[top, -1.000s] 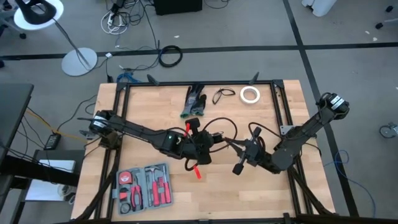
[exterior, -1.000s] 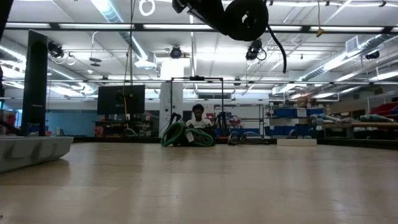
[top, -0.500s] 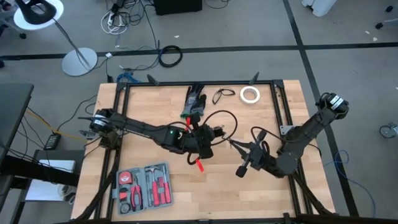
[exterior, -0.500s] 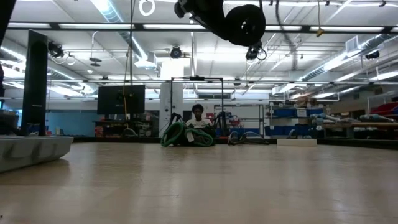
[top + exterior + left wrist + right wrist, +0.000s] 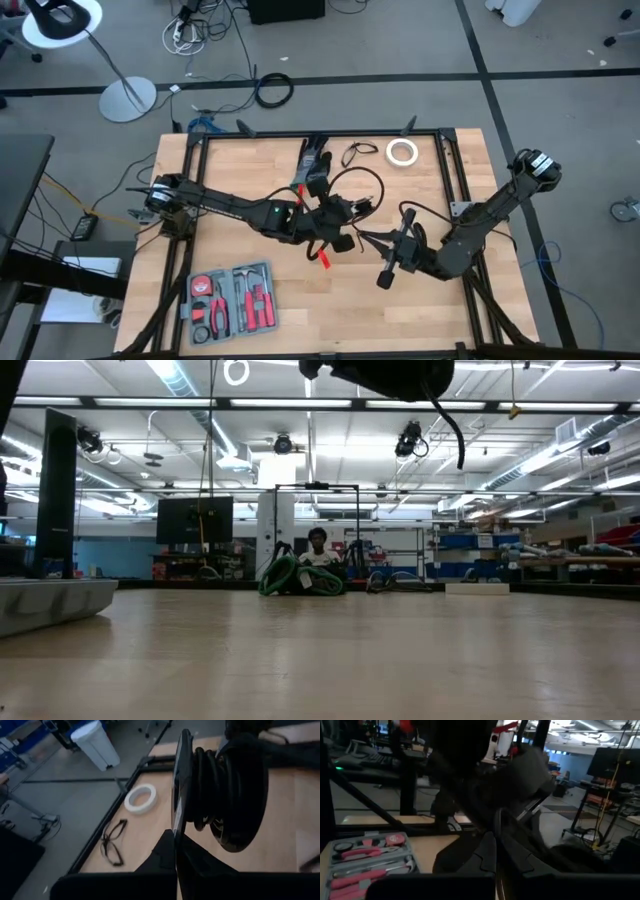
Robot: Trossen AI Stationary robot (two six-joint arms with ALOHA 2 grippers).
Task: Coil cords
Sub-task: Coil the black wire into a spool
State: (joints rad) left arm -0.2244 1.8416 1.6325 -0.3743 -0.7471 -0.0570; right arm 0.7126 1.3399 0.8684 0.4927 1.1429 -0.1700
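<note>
- Grey floor surrounds a wooden bench (image 5: 250,170) with a black frame; a floor lamp (image 5: 75,30) stands off its far left corner, and a thick black cable ring (image 5: 273,91) lies on the floor beyond the far edge.
- Seen from bench height, a large hall with ceiling lights lies behind, and a person (image 5: 318,550) sits far back beyond the green-cuffed gloves.
- From the bench's left edge the left arm reaches to the middle; its gripper (image 5: 338,222) is closed on a coiled cord (image 5: 345,208), held up off the wood.
- From that arm's wrist camera the coiled cord (image 5: 225,790) shows as several black turns wound between two dark discs, beyond the closed fingertips (image 5: 175,855).
- One loose loop of the same cord (image 5: 352,182) arcs toward the far edge, and a tail runs over to the right arm.
- Coming in from the right edge, the right arm has its gripper (image 5: 386,272) closed near the middle, just right of the left one; whether it pinches the tail I cannot tell.
- An open tool case (image 5: 232,302) with red-handled tools sits near the front left corner.
- Gloves (image 5: 313,160) lie by the far edge, with glasses (image 5: 357,152) beside them.
- A white tape roll (image 5: 402,152) lies right of the glasses.
</note>
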